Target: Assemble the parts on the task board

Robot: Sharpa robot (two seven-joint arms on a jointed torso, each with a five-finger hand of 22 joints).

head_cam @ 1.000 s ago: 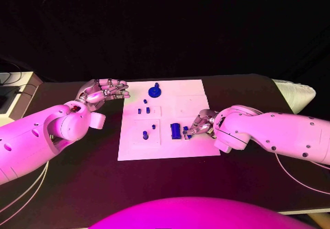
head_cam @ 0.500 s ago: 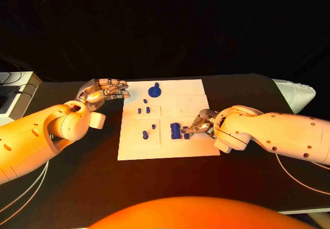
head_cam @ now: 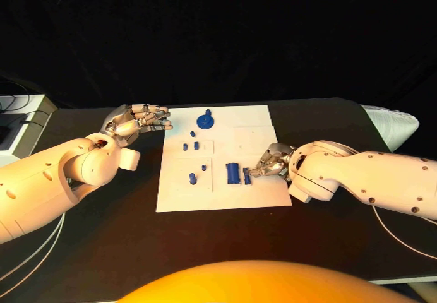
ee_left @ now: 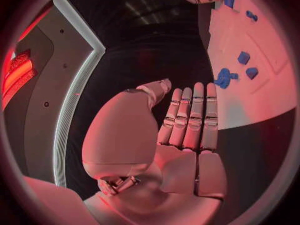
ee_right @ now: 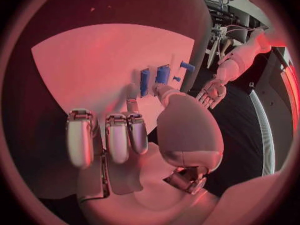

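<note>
the right hand [head_cam: 269, 163] is reaching onto the task board [head_cam: 257, 192], fingertips at a small blue block [head_cam: 247, 179] — grip unclear. it looks light, rigid, smooth — best pinched by its sides. the left hand [head_cam: 136, 121] is idling, fingers loosely apart, holding nothing.

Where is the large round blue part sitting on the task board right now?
In the head view the round blue part lies at the far end of the task board, left of centre, nearest the left hand.

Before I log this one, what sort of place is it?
Probably a robot test bench in a lab: a black table against a dark backdrop, a white task board with small blue parts, and cabled equipment nearby.
</note>
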